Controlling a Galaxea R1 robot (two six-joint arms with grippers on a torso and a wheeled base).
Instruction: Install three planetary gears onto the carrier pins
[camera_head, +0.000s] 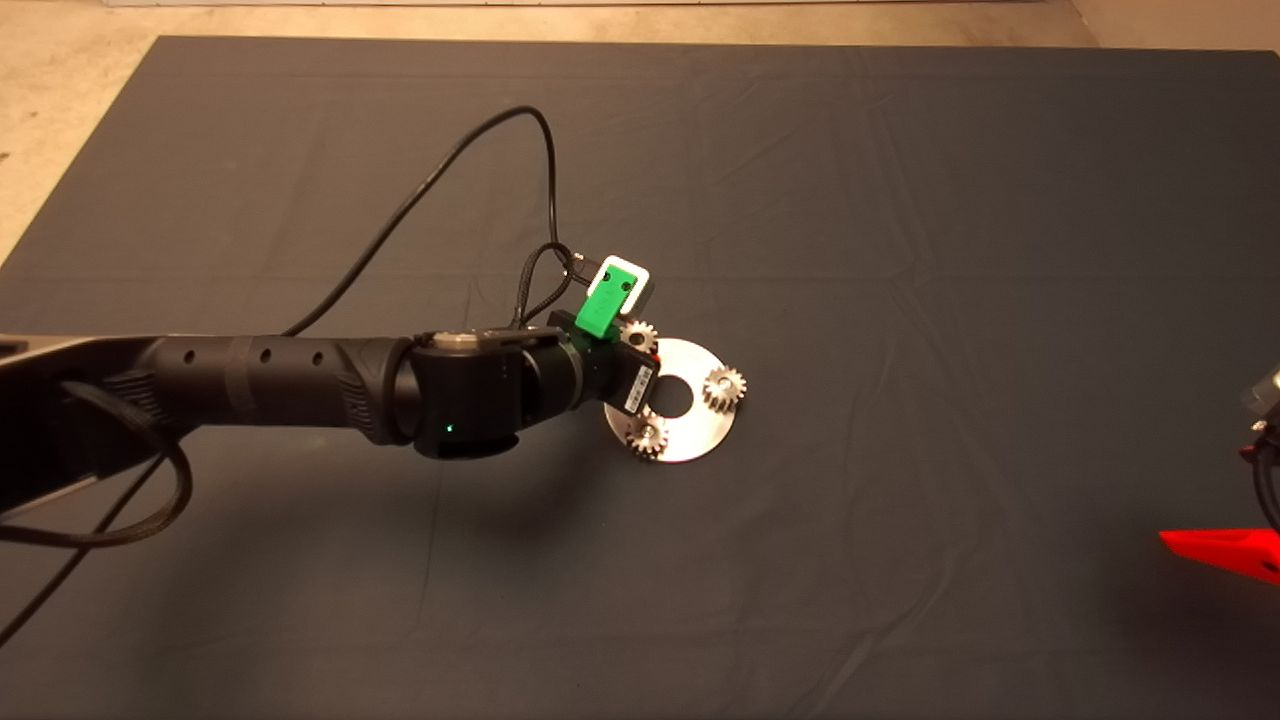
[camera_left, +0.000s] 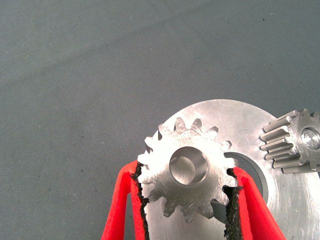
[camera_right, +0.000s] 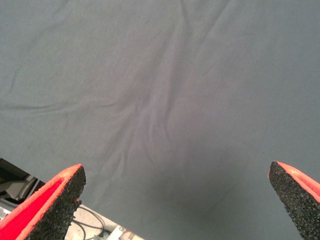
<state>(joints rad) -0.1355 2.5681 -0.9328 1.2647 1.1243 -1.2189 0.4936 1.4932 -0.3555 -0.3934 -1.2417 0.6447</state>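
The shiny carrier disc (camera_head: 690, 425) lies mid-mat. Two planetary gears sit on its pins, one at the right (camera_head: 724, 387) and one at the near left (camera_head: 648, 434). My left gripper (camera_head: 640, 350) hangs over the disc's far left edge, shut on the third gear (camera_head: 637, 335). In the left wrist view this gear (camera_left: 187, 175) is clamped between the two pads (camera_left: 137, 182) just above the disc (camera_left: 240, 125). I cannot tell whether a pin is in its bore. A seated gear (camera_left: 297, 142) with a pin in its centre shows beside it. My right gripper (camera_head: 1225, 550) is parked at the lower right, open (camera_right: 180, 200).
The left arm's black cable (camera_head: 450, 170) loops over the mat behind the gripper. The mat's far edge and pale floor (camera_head: 80, 100) lie along the top. The right wrist view shows wrinkled mat (camera_right: 165, 90) and its edge.
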